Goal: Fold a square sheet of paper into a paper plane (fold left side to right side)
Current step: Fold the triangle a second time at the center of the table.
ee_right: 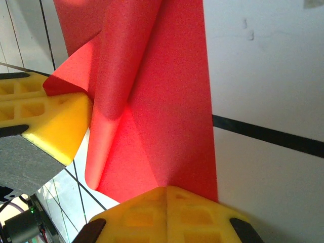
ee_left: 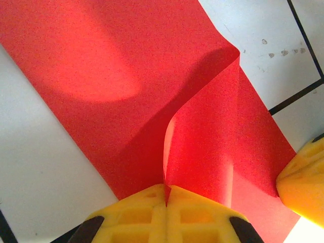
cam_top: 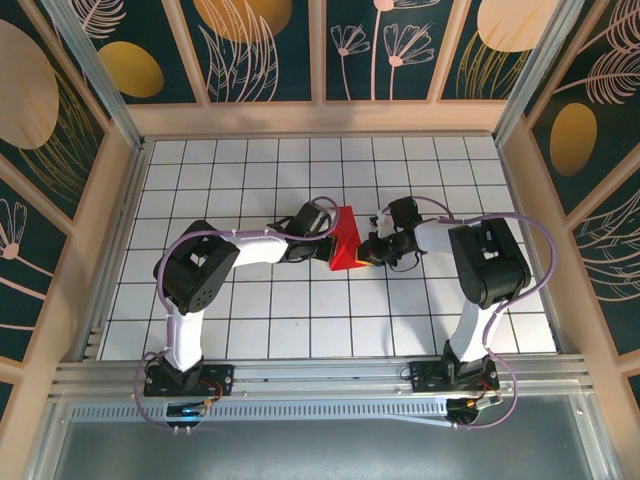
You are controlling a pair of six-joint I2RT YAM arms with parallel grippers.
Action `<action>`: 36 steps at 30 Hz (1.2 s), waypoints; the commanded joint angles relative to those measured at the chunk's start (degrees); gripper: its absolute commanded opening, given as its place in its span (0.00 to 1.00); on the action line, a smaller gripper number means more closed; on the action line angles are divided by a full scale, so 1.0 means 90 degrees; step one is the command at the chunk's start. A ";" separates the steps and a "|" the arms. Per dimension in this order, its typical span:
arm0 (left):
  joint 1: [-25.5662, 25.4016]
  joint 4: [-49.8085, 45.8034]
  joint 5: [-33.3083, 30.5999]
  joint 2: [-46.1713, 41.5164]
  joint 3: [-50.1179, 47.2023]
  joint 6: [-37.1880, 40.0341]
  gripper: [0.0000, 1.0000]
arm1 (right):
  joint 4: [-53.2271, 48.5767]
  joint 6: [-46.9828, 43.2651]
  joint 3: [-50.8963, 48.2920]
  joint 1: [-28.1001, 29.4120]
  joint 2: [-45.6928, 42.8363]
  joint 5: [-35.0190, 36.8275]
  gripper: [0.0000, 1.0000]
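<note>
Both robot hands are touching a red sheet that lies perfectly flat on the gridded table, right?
Not flat: the left wrist view shows the red sheet partly lifted and curled over in a fold. The left gripper and right gripper do both touch it, over the gridded table.

Top view: bright, even overhead light, soft short shadows under the arms [cam_top: 200, 268] on the table [cam_top: 250, 320]. Wide-angle bowing at pic edges, focus OK. Left wrist: paper [ee_left: 101, 76] has a bright oval patch upper left, darker shade beside the raised fold, visible grain; near fingers [ee_left: 167, 215] slightly soft. Right wrist: table nearly blown-out white, lower-left corner dim.
</note>
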 commanded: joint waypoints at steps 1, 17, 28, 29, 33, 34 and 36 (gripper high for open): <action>0.0049 -0.0159 -0.0078 -0.0048 -0.0046 0.0119 0.00 | -0.0354 -0.0102 0.0006 0.0123 0.0259 0.0293 0.00; 0.0051 -0.0127 -0.0077 0.0043 -0.0168 0.0130 0.00 | 0.0388 0.0563 0.0133 -0.0088 -0.0520 -0.0498 0.00; 0.0039 -0.0147 -0.0063 0.0056 -0.0139 0.0153 0.00 | 0.0913 0.0865 0.0618 0.0160 0.0022 -0.0410 0.00; 0.0048 -0.0147 -0.0076 0.0055 -0.0139 0.0158 0.00 | 0.0910 0.0865 0.0649 0.0188 0.0071 -0.0394 0.00; 0.0048 -0.0147 -0.0061 0.0055 -0.0141 0.0151 0.00 | 0.0927 0.0855 0.0806 0.0303 0.0261 -0.0386 0.00; 0.0044 -0.0147 -0.0062 0.0056 -0.0144 0.0154 0.00 | 0.0929 0.0855 0.0831 0.0322 0.0300 -0.0382 0.00; 0.0047 -0.0147 -0.0063 0.0055 -0.0144 0.0156 0.00 | 0.0889 0.0831 0.0882 0.0368 0.0368 -0.0328 0.00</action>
